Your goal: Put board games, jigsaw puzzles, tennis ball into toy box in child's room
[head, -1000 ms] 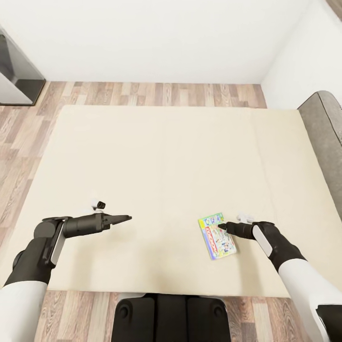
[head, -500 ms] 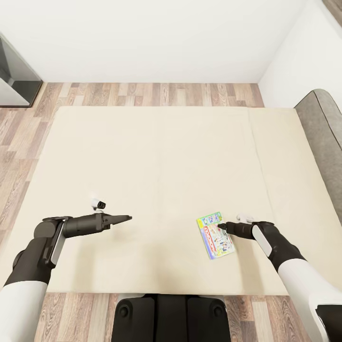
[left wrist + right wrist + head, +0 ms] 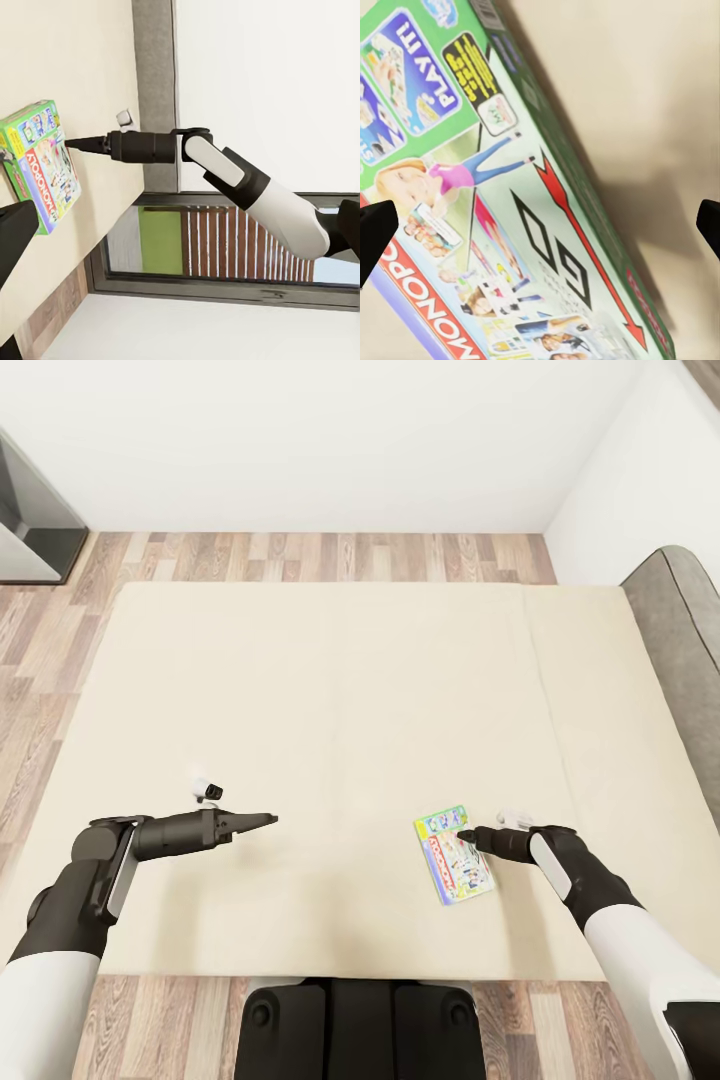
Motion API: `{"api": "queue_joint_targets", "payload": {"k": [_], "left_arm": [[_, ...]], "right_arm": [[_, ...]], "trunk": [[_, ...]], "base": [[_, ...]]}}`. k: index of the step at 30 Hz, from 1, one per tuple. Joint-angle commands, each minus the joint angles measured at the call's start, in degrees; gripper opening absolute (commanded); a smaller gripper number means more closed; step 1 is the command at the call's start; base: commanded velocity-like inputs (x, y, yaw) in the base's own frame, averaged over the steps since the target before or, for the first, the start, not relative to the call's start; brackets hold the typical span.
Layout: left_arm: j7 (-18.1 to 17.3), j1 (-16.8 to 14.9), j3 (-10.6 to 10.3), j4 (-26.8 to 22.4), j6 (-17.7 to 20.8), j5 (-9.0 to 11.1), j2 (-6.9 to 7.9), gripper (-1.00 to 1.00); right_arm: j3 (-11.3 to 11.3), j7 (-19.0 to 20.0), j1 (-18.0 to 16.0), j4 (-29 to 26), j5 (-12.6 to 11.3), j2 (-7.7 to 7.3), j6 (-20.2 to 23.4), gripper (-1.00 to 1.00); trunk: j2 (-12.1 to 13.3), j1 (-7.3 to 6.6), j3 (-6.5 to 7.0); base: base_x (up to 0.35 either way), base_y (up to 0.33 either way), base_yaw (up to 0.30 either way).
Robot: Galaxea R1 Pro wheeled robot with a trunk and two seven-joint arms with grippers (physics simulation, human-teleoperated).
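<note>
Beige bed (image 3: 330, 690) with one board game (image 3: 455, 857), right hand (image 3: 466, 837) over it.

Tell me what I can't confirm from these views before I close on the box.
- Whether the right tool touches the board game: head view too small, right wrist view shows only finger corners.
- Board game's full outline: cut by right wrist view's edges.
- Left tool state: fingers merge in head view.
</note>
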Motion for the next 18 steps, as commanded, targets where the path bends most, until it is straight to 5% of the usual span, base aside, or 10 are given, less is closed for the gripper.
{"api": "queue_joint_targets", "payload": {"k": [1,18], "left_arm": [[-0.23,-0.02,-0.01,-0.01,0.61,-0.04,0.01,1.00],[-0.23,-0.02,-0.05,-0.01,0.56,-0.04,0.01,1.00]], "right_arm": [[0.18,0.13,-0.02,-0.05,0.04,-0.07,0.21,1.00],[0.15,1.03,-0.02,-0.02,0.00,0.13,0.57,1.00]], "trunk": [[-0.09,0.03,-0.13],[-0.09,0.03,-1.60]], "base": [[0.000,0.000,0.000],[0.000,0.000,0.000]]}}
